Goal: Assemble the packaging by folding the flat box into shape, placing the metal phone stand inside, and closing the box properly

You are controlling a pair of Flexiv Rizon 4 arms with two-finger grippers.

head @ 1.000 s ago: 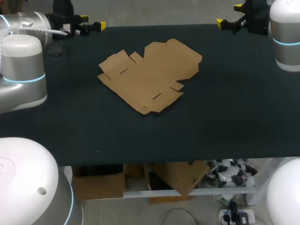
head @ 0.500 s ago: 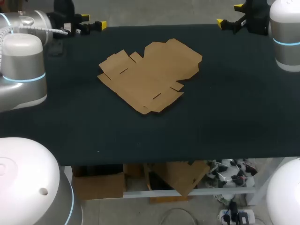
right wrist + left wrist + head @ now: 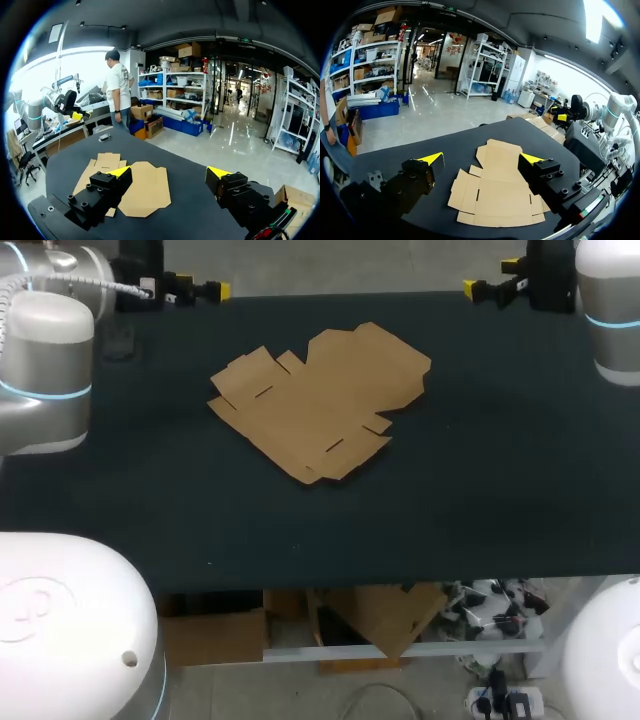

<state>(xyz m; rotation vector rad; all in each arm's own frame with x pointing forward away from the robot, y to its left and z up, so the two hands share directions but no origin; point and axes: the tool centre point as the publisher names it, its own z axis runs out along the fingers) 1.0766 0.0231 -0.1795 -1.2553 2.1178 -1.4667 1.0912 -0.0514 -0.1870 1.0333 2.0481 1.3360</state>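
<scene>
A dark worktop (image 3: pixel 480 500) fills the scene. At its middle lies the flat box (image 3: pixel 320 405), brown cardboard, unfolded, with its flaps spread. Beyond it, at the far corners, the left arm (image 3: pixel 45 350) and right arm (image 3: pixel 610 310) hold their jaws released and empty, well apart from the cardboard.

Flat box (image 3: pixel 320 405) mid-table (image 3: pixel 500 500), between claws
</scene>
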